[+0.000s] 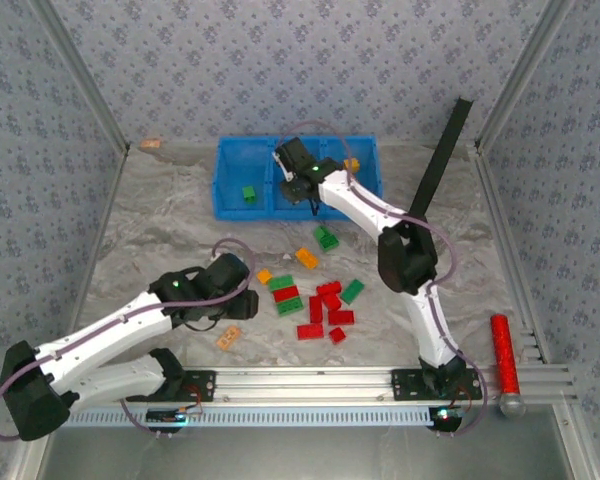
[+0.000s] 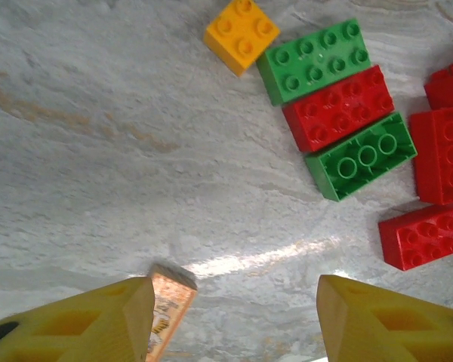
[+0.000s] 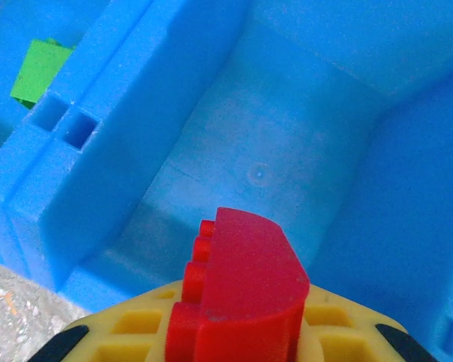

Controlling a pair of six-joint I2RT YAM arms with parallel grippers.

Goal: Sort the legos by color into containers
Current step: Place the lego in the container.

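Two yellow fingers (image 2: 98, 324) of the left gripper (image 2: 234, 302) stand apart over the bare table (image 2: 98, 151), gripping nothing, their bases cut off by the frame; a peach flat piece (image 2: 170, 309) lies partly hidden behind the left finger, its dark print too blurred to read; beyond it the loose bricks (image 2: 340, 107) cluster, the red ones at the right edge cropped. The right gripper (image 3: 241, 339) is clamped on a red brick (image 3: 245, 286), its lower part hidden between the fingers, above the middle compartment of the blue bin tray (image 3: 340, 136); a green brick (image 3: 38, 69) lies in the left compartment, partly hidden by the dividing wall.
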